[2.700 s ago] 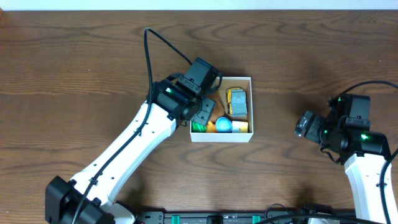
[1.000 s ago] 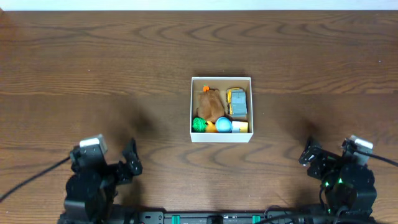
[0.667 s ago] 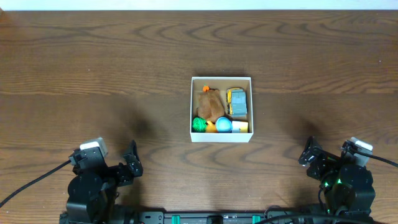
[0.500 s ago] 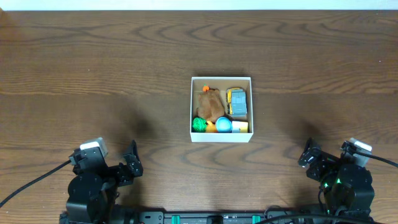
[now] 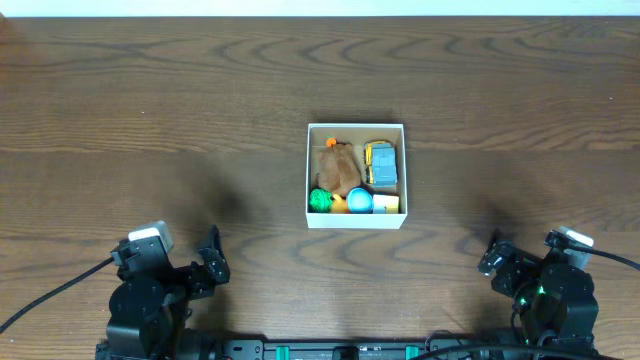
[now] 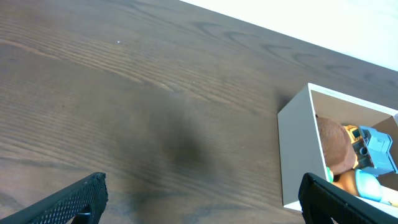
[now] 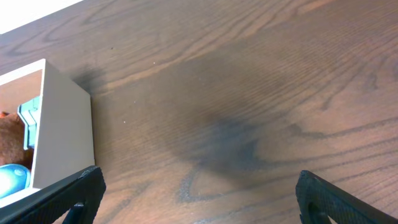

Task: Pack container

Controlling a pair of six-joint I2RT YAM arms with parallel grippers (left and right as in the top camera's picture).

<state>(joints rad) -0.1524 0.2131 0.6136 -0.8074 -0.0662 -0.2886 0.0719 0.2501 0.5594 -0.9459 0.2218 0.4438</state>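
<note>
The container (image 5: 356, 217), a small white-walled box, stands at the table's middle. Inside lie a brown plush toy (image 5: 337, 168), a grey and yellow toy (image 5: 381, 164), a green toy (image 5: 319, 200), a blue ball (image 5: 360, 200) and a yellow piece (image 5: 386, 204). The container also shows in the left wrist view (image 6: 297, 149) and the right wrist view (image 7: 61, 130). My left gripper (image 5: 205, 268) is open and empty at the front left. My right gripper (image 5: 495, 257) is open and empty at the front right. Both are well apart from the container.
Brown wooden table (image 5: 150, 120) all around the container. Its far edge runs along the top of the overhead view. The arm bases sit at the front edge.
The left arm has pulled back from the container to the front left, and the right arm to the front right. In the last second the right gripper has shifted slightly toward the front.
</note>
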